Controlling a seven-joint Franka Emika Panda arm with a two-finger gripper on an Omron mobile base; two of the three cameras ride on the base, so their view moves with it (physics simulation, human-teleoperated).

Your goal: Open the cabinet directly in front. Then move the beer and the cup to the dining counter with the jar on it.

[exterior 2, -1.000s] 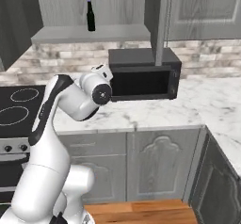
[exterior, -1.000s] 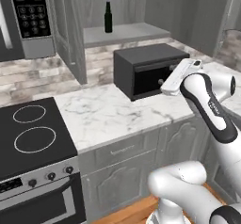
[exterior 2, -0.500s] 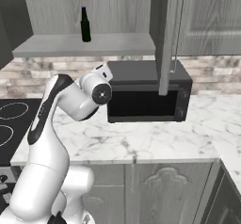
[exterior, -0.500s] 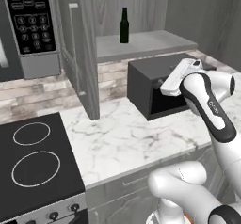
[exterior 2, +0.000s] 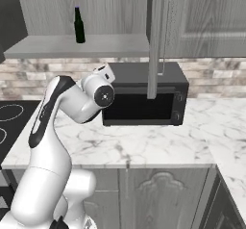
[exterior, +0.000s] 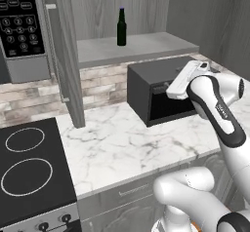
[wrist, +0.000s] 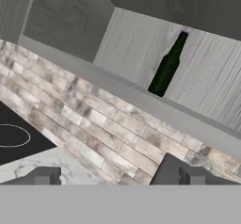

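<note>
The beer [exterior: 121, 27] stands upright on the open cabinet [exterior: 132, 48] shelf, up and ahead of the pincer [wrist: 117, 177], which is probably wide open and holding nothing.

2 base views flank the arm, sharing the beer [exterior: 121, 27]; hand view looks up, tilted.

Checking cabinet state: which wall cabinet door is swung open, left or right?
Both. Left door and right door of the cabinet stand edge-on, exposing the beer.
</note>
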